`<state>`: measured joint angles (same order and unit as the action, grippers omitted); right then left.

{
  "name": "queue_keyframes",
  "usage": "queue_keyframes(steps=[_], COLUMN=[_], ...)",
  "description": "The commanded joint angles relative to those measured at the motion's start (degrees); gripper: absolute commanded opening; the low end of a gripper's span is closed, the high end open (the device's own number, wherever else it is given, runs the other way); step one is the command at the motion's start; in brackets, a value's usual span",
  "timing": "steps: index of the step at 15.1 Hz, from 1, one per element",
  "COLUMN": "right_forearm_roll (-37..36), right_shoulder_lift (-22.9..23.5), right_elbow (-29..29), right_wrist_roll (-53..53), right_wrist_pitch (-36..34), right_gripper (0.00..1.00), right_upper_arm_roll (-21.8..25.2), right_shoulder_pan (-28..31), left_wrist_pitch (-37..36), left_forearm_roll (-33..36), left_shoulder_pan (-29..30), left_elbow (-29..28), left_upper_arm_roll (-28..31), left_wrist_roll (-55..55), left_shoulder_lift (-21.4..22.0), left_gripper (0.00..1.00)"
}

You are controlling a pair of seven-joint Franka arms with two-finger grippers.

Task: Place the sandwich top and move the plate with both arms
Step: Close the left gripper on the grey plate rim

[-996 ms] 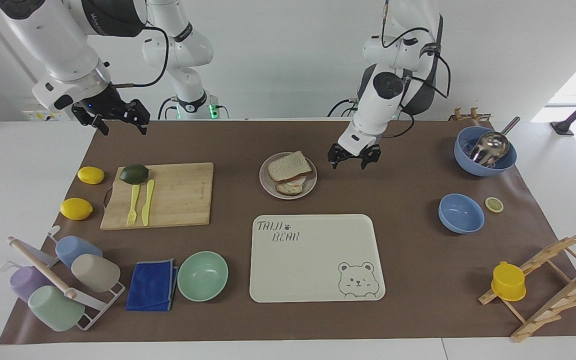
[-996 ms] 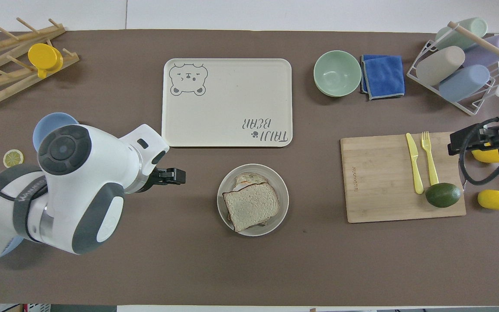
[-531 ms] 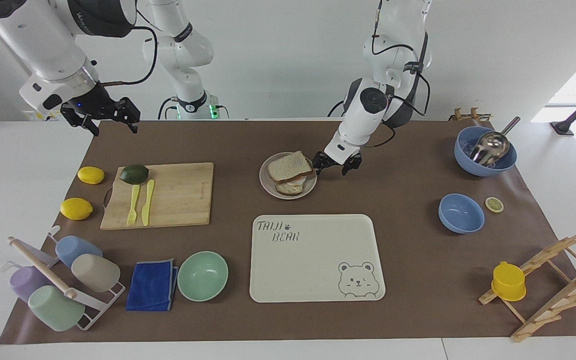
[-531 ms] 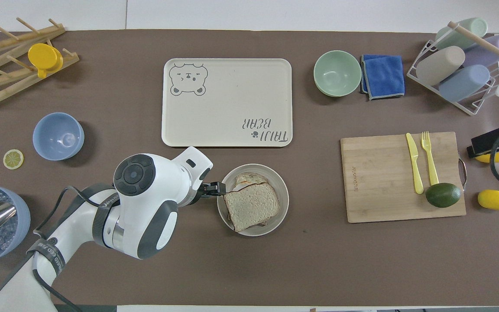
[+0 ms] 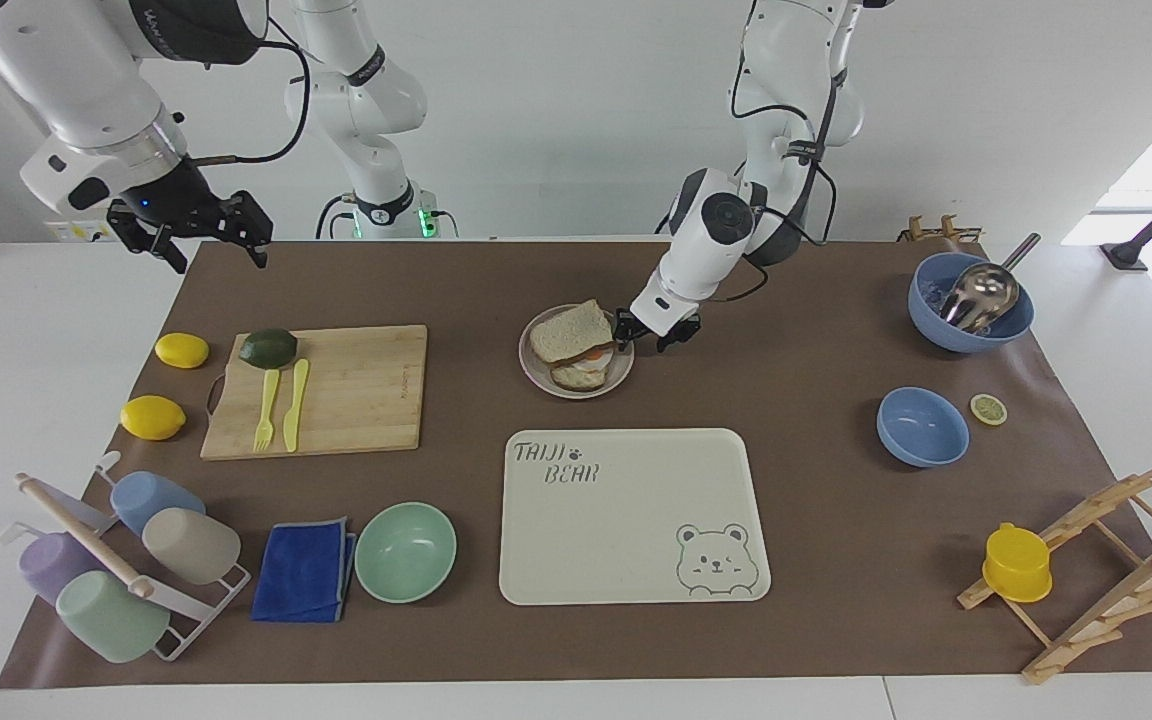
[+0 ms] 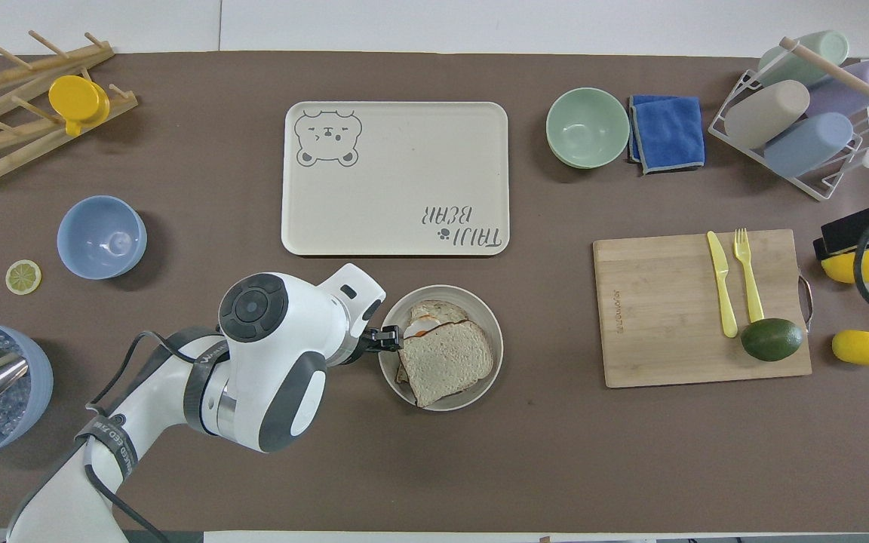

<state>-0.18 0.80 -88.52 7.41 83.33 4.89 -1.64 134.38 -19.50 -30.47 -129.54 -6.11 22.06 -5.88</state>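
The sandwich top (image 5: 568, 332) (image 6: 446, 362) lies slightly askew on the egg-topped bread slice (image 5: 584, 374) (image 6: 427, 317). Both are on the plate (image 5: 576, 392) (image 6: 443, 405) in the middle of the table. My left gripper (image 5: 649, 335) (image 6: 385, 339) is low at the plate's rim, on the side toward the left arm's end. It is open, with its tips at the edge of the sandwich top. My right gripper (image 5: 198, 235) (image 6: 845, 235) is open and empty. It is raised over the right arm's end of the table, above a lemon (image 6: 855, 265).
The cream bear tray (image 5: 626, 520) (image 6: 397, 173) lies just farther from the robots than the plate. A cutting board (image 5: 356, 390) with knife, fork and avocado is toward the right arm's end. Blue bowls (image 5: 922, 426) are toward the left arm's end. A mint bowl (image 5: 405, 551) sits beside the tray.
My left gripper has moved in from beside the plate to its rim. The sandwich top has shifted and turned slightly toward the right arm's end. My right gripper has drifted outward and up.
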Motion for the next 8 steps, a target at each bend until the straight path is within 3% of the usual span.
queue_keyframes(steps=[1,4,8], right_forearm_roll=[-2.5,-4.7,-4.6], right_shoulder_lift=[0.1,-0.7,-1.1], right_elbow=[0.6,-1.1,-1.7], right_wrist_roll=[0.2,0.5,0.6], right_wrist_pitch=[-0.7,0.3,-0.1], right_gripper=[1.0,1.0,1.0], right_upper_arm_roll=[-1.9,-1.8,-1.2], right_shoulder_pan=[1.0,1.0,0.9], left_wrist_pitch=[1.5,1.4,1.4], left_forearm_roll=[-1.7,-2.2,-2.6], left_shoulder_pan=[-0.8,-0.8,-0.8], left_elbow=[-0.9,-0.9,-0.9], left_upper_arm_roll=[0.8,0.8,0.8], left_wrist_roll=[-1.9,-2.5,-2.5], left_shoulder_lift=[-0.4,-0.4,-0.4], left_gripper=[0.62,0.47,0.4])
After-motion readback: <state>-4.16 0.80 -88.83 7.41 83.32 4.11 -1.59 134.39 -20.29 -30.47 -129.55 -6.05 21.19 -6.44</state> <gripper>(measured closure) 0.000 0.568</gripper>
